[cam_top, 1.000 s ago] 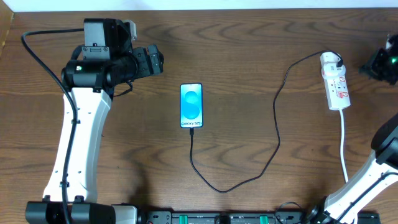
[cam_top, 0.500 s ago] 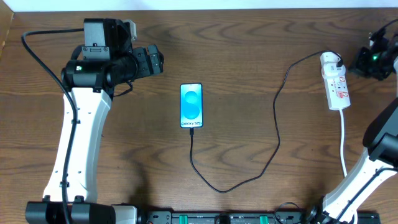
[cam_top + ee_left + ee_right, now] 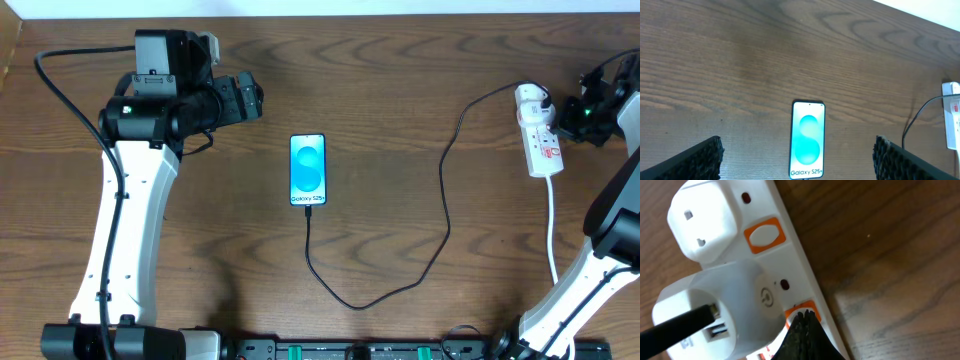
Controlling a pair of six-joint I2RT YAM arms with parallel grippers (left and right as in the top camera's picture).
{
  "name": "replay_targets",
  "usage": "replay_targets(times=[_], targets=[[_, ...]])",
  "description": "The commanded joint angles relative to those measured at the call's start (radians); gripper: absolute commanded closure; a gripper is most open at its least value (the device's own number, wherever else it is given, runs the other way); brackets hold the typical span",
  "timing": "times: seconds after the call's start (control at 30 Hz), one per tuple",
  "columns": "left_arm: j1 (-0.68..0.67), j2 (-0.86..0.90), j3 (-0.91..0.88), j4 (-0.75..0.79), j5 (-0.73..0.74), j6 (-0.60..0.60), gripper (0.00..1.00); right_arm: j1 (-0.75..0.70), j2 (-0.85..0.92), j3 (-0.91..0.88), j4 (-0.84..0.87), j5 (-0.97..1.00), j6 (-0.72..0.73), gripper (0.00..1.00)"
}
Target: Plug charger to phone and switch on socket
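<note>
Now our right fingers (image 3: 802, 332), pressed together, touch an orange switch (image 3: 791, 312) on the socket (image 3: 795, 255). Our left fingers (image 3: 695, 162) sit spread wide, away from the phone (image 3: 808, 140).

Even, bright light, faint shadows — white socket (image 3: 782, 260) close-up looks slightly soft, perhaps overexposed

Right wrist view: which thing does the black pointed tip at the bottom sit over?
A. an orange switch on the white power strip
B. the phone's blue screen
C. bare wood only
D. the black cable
A: the right gripper, fingers together, overlaps the lower orange switch on the socket; whether it is pressing the switch cannot be told.
</note>
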Motion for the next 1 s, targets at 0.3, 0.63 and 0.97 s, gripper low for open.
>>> replay_targets(times=[0.3, 0.63, 0.97], targets=[[0.004, 0.000, 0.004, -0.003, -0.014, -0.001, 0.05, 0.010, 0.010, -0.020, 0.052, -0.061, -0.012, 0.99], [0.004, 0.000, 0.004, -0.003, -0.014, -0.001, 0.05, 0.037, 0.010, -0.020, 0.058, -0.067, -0.038, 0.99], [0.004, 0.000, 0.004, -0.003, -0.014, -0.001, 0.05, 0.072, 0.012, -0.051, 0.056, -0.066, -0.037, 0.99]])
